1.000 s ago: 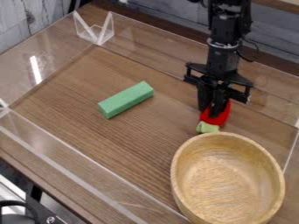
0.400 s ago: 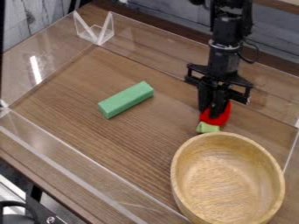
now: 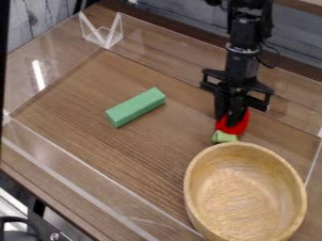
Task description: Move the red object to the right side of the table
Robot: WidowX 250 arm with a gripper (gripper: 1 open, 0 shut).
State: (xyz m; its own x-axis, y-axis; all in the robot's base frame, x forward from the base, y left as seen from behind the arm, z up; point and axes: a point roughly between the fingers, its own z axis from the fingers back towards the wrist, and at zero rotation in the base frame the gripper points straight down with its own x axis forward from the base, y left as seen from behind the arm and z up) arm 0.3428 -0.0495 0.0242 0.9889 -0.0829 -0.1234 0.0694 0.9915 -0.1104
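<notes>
The red object (image 3: 229, 124) is a small red toy with a yellow-green end (image 3: 223, 137), resting on the table (image 3: 138, 160) right of centre, just behind the wooden bowl's rim. My black gripper (image 3: 232, 118) comes straight down from above and is shut on the red object, its fingers covering the toy's upper part. The green end pokes out below the fingertips and touches or nearly touches the tabletop.
A round light wooden bowl (image 3: 246, 193) fills the front right corner. A green rectangular block (image 3: 135, 106) lies at the table's middle left. Low clear acrylic walls (image 3: 51, 141) border the tabletop, with a clear bracket (image 3: 101, 33) at the back left.
</notes>
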